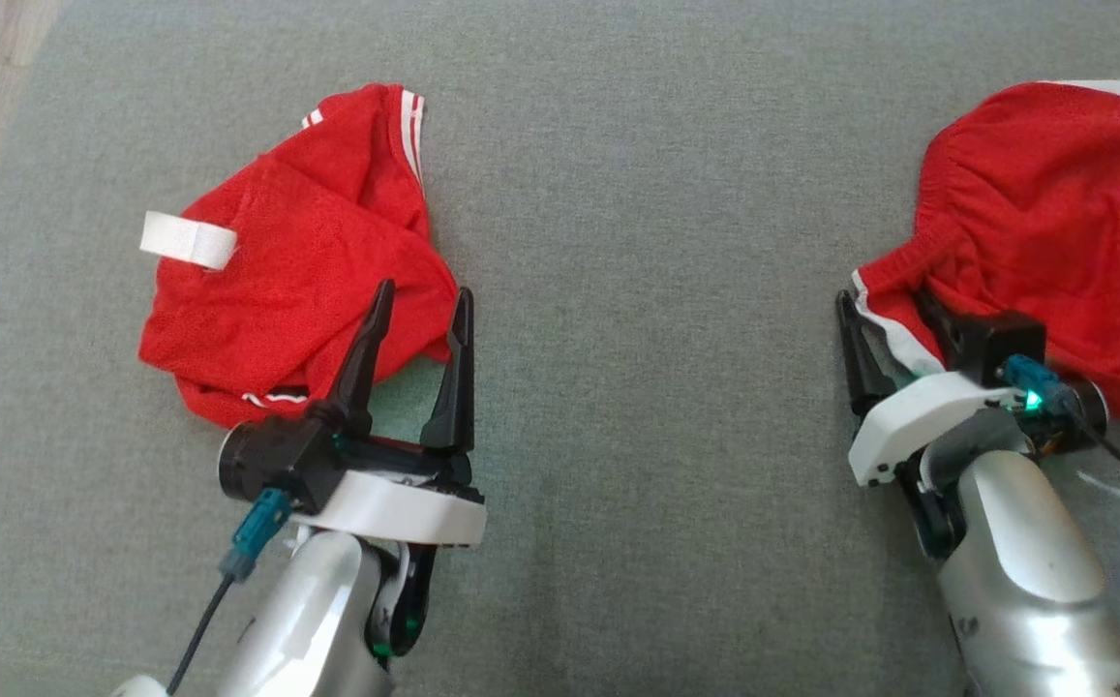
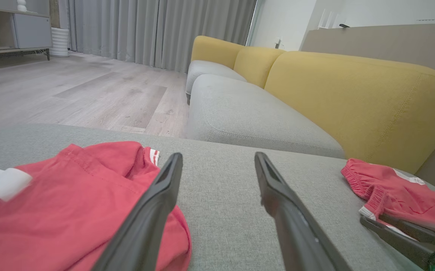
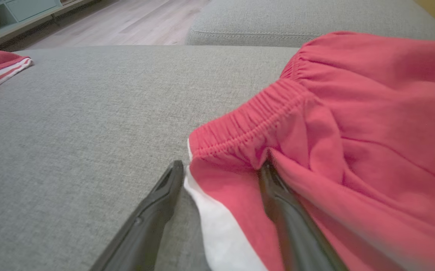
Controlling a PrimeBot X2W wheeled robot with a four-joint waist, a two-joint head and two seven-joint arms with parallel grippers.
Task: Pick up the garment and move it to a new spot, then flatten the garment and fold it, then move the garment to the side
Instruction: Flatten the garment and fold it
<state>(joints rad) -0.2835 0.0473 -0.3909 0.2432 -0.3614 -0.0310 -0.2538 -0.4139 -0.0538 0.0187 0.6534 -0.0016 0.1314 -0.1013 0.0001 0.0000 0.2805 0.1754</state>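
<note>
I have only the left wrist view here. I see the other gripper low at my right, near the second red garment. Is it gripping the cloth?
Observer: No. The right gripper is open, astride the white-striped edge of the right garment. One finger lies on the grey cushion, the other against a fold below the waistband.
Operator: And my left garment, does it lie flat?
Observer: No. In the head view the left garment is a crumpled heap, and the left gripper is open at its near right corner.
</note>
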